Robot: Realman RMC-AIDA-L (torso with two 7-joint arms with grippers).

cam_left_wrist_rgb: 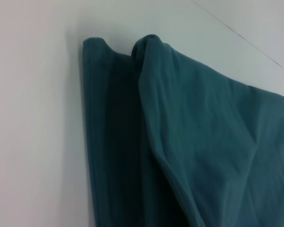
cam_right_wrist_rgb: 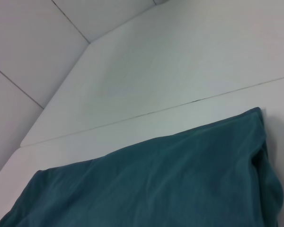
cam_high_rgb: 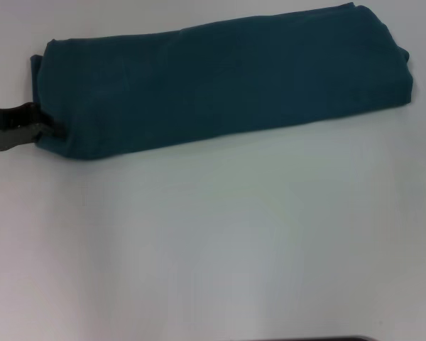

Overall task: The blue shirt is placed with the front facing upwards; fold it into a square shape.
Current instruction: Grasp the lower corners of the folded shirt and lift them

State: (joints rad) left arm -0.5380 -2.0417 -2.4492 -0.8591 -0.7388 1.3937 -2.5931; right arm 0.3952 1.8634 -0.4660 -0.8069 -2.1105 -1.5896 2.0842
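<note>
Blue shirt (cam_high_rgb: 227, 78), folded long, touches left gripper (cam_high_rgb: 46, 130).

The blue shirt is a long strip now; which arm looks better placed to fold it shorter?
Probably the left: the left gripper sits at the blue shirt's left end. The right gripper isn't visible in the head view.

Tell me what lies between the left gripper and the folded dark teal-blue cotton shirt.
Nothing: in the head view the left gripper sits right against the left end of the dark teal-blue cotton shirt, no gap showing.
</note>
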